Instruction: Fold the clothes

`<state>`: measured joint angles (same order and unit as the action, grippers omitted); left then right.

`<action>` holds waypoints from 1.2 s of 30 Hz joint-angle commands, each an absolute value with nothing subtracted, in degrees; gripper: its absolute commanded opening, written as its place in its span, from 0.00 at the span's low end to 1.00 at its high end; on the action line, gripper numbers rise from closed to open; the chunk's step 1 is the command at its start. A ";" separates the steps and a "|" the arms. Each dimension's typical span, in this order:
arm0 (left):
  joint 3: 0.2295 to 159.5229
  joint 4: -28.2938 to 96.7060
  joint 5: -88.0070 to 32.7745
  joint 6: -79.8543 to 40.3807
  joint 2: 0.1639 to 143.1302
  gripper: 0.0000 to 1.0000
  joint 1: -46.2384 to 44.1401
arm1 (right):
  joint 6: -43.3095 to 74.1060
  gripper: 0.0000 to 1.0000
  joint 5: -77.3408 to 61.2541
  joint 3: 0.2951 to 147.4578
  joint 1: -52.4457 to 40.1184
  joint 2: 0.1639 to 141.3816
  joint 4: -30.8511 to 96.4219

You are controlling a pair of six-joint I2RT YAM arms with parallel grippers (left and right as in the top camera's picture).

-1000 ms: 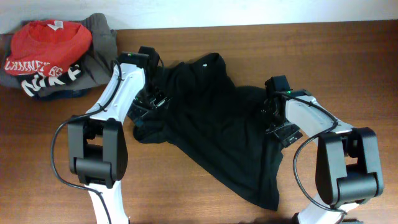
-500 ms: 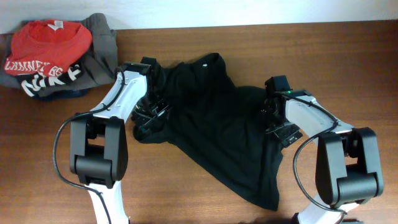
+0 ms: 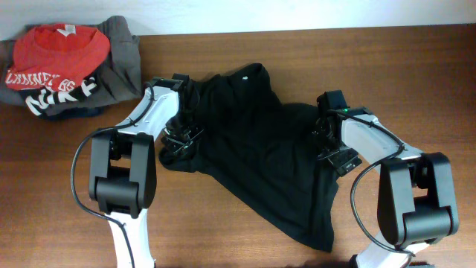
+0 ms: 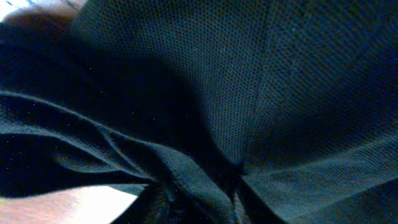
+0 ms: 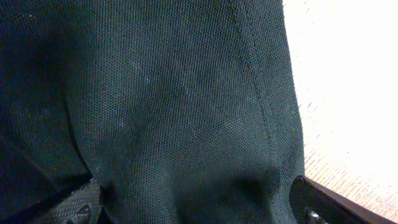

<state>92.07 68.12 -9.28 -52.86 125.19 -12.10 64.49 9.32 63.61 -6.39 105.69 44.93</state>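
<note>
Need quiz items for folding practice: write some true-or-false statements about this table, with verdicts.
1. The black garment is neatly folded. False: it lies crumpled and unfolded.
2. A red shirt lies on a grey garment. True.
3. The right fingers stand wide apart on black fabric. True.
4. The red shirt touches the black garment. False: they lie apart.

Bare wood runs open along the right side of the table (image 3: 431, 82) and across its near left. A red shirt (image 3: 59, 48) on a grey garment (image 3: 123, 59) blocks the far left corner. The black garment (image 3: 260, 156) sprawls mid-table, with the left arm (image 3: 149, 112) and right arm (image 3: 368, 138) flanking it.
</note>
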 commanded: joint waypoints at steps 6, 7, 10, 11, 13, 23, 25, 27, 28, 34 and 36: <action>93.01 70.67 -9.80 -49.56 125.51 0.03 -11.94 | 64.71 0.99 9.63 63.64 -5.87 105.49 45.08; 93.65 71.57 -8.73 -49.39 125.51 0.01 -11.94 | 64.71 0.99 9.63 63.64 -5.87 105.49 45.06; 96.47 75.75 -3.90 -49.41 125.43 0.01 -11.94 | 64.71 0.99 9.63 63.64 -5.87 105.49 45.06; 97.86 77.87 -2.13 -49.39 125.43 0.01 -11.94 | 64.71 0.99 9.63 63.64 -5.87 105.49 45.04; 99.63 80.64 -0.71 -49.39 125.43 0.01 -11.94 | 64.71 0.99 9.63 63.64 -5.87 105.49 44.95; 100.14 90.65 5.02 -49.41 125.43 0.01 -11.94 | 64.71 0.99 9.63 63.64 -5.87 105.49 44.93; 100.14 93.65 6.07 -49.41 125.43 0.01 -11.97 | 64.71 0.99 9.65 63.64 -5.87 105.49 44.95; 100.14 96.42 7.64 -49.41 125.40 0.01 -11.97 | 64.71 0.99 9.65 63.64 -5.87 105.49 44.95; 100.12 96.77 8.43 -47.70 125.34 0.01 -11.97 | 64.71 0.99 9.65 63.64 -5.87 105.49 44.95; 100.14 96.18 9.98 -47.70 125.23 0.11 -11.97 | 64.71 0.99 9.65 63.64 -5.87 105.49 44.95; 100.14 96.01 11.79 -47.70 125.23 0.24 -11.97 | 64.71 0.99 9.65 63.64 -5.87 105.49 44.93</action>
